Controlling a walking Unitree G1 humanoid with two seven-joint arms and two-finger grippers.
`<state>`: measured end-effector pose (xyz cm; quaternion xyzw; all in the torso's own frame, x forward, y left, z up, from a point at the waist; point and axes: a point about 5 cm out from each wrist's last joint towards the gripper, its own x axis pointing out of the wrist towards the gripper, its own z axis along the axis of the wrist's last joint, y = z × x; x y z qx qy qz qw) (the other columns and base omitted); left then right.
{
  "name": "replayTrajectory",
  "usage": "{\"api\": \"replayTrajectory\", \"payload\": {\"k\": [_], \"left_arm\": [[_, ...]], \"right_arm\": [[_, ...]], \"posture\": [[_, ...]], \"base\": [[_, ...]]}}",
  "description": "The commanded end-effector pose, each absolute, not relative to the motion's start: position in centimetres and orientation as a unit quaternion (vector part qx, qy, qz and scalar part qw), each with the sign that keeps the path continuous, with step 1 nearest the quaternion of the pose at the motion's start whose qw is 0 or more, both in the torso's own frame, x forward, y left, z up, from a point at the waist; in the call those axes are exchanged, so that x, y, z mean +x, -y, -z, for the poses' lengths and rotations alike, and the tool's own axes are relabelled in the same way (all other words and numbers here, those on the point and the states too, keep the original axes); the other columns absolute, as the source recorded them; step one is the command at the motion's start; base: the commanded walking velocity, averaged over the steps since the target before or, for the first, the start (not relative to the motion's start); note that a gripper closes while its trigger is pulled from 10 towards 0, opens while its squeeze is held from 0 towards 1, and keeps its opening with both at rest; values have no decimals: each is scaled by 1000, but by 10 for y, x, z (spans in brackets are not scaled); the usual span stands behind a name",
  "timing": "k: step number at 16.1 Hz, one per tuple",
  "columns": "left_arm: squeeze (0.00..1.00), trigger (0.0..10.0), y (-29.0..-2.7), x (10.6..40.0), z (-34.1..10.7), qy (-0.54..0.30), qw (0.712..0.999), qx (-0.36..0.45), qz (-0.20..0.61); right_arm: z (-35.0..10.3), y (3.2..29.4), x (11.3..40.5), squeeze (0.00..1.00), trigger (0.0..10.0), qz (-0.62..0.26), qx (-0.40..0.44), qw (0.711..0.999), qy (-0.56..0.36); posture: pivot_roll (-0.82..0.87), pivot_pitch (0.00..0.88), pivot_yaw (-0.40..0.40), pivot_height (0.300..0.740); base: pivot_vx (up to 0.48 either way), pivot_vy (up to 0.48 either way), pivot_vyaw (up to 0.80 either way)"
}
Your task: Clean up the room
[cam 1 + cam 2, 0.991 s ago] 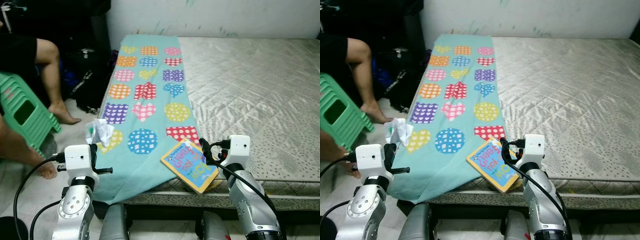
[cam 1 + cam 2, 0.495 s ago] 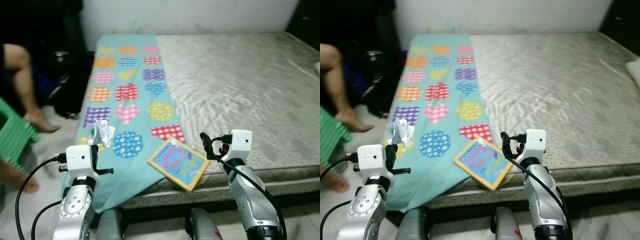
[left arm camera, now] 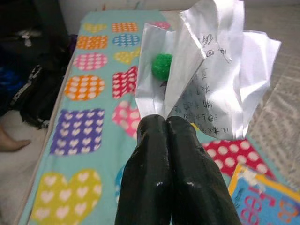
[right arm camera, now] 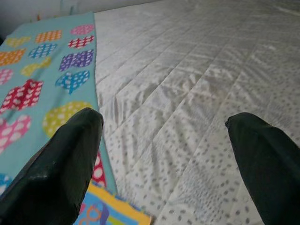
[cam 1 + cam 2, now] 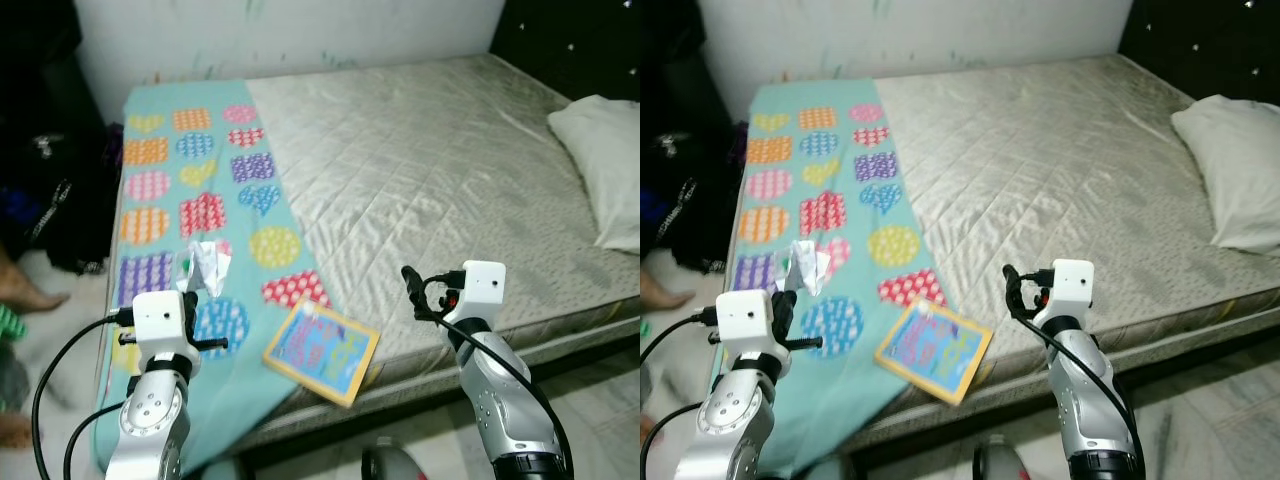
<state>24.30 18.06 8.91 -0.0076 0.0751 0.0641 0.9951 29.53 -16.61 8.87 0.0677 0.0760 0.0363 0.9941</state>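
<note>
My left gripper (image 3: 166,123) is shut on a crumpled white paper (image 3: 213,70) with printed writing and a green spot, held up over the near left part of the bed; the same paper (image 5: 205,266) sticks up above the left wrist. My right gripper (image 4: 164,136) stands open with nothing between its fingers, over the bed's near edge; its right gripper (image 5: 409,280) shows right of a colourful picture book (image 5: 320,349). The book lies flat at the near edge of the bed, half on a teal patterned blanket (image 5: 180,180).
A grey quilted mattress (image 5: 420,170) spreads to the right with a white pillow (image 5: 605,165) at its far right edge. A dark bag (image 5: 50,215) and a person's bare foot (image 5: 25,292) are on the floor left of the bed.
The camera has swung to the right: the bed and book shifted left in the picture, the pillow came into view, and the green stool almost left it. Both grippers keep their states.
</note>
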Motion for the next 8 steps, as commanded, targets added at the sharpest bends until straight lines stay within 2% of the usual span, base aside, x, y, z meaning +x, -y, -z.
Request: {"api": "replayTrajectory", "payload": {"k": [1, 3, 8], "left_arm": [[0, 0, -181, 244, -89, -79, 995, -9, -63], [0, 0, -181, 244, -89, -79, 995, -8, -63], [0, 0, -180, 244, -89, -80, 995, -8, -63]], "right_arm": [[-90, 168, 297, 0, 10000, -31, 72, 994, -72], [-89, 168, 296, 0, 10000, -31, 72, 994, -74], [-88, 168, 296, 0, 10000, -32, 72, 994, -75]], "posture": [[-116, 0, 8, 718], [-114, 0, 7, 740], [-113, 0, 6, 740]], "base": [[0, 0, -413], [0, 0, -409], [0, 0, -413]]}}
